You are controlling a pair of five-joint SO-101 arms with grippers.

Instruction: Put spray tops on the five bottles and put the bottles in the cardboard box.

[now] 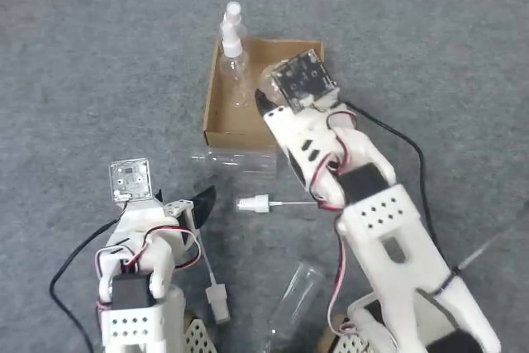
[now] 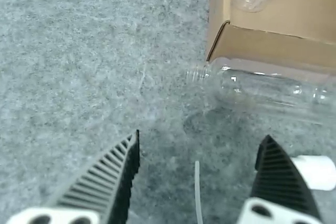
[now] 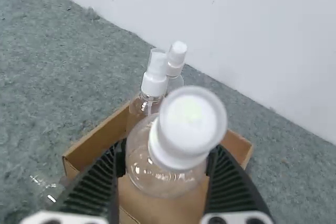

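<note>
My right jaws are clamped on a capped bottle (image 3: 176, 145), held above the inside of the box (image 1: 216, 130). Two more capped bottles (image 1: 234, 43) stand side by side in the box's far corner, on the left arm's side.

A bare bottle (image 2: 262, 90) lies on its side on the table (image 1: 99, 64), just beside the box's near wall and running along it. Its open neck points past the box corner on the left arm's side.

A little farther out from that near wall lies a spray top (image 1: 254, 202), with its thin tube pointing toward the right arm.

My left jaws are wide apart, low over the table on the near side of the box. They point toward the bare bottle, and one tip is close beside the spray top.

Well apart from the box, between the two arms, lies a second bare bottle (image 1: 297, 295). A second top (image 1: 217, 302) rests beside the left arm, also far from the box, and its tube (image 2: 197, 192) reaches in between the left jaws.
</note>
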